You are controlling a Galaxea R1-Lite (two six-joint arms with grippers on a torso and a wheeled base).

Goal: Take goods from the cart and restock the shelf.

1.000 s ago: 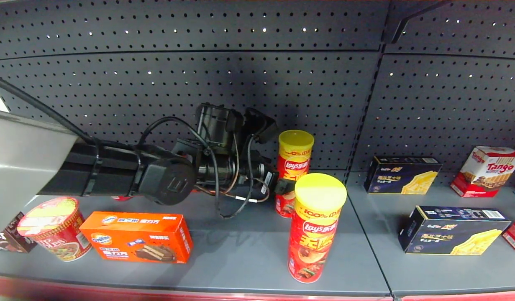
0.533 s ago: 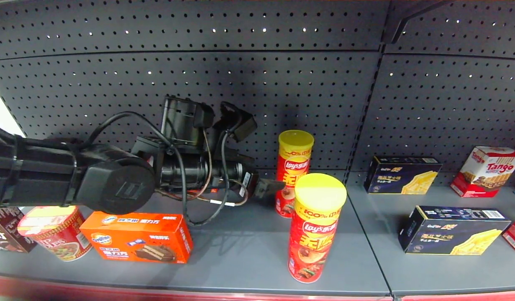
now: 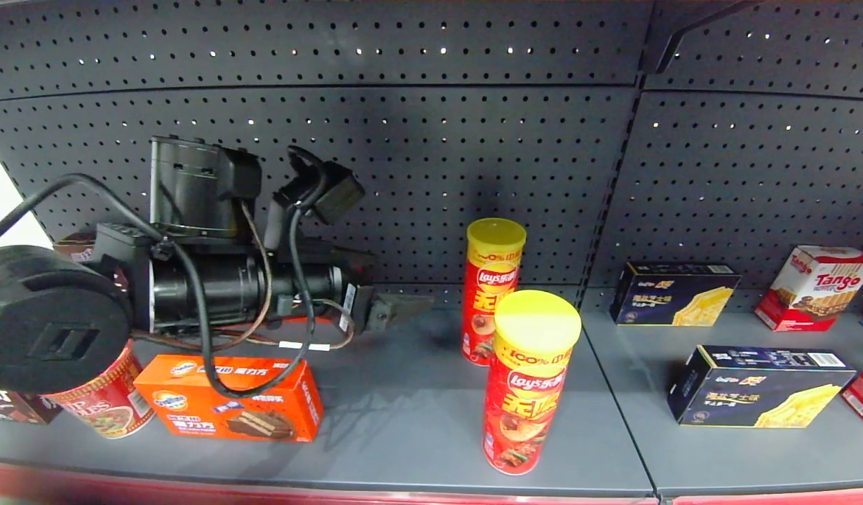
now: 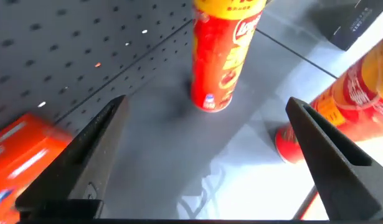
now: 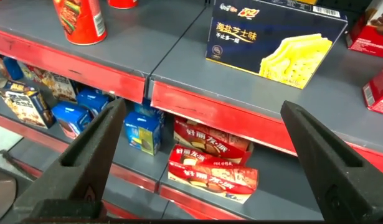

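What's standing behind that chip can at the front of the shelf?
A second chip can stands upright behind the front can, nearer the pegboard wall. The front can's lid covers its lower right part.

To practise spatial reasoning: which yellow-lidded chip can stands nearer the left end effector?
The rear can, by the pegboard; the front can stands farther.
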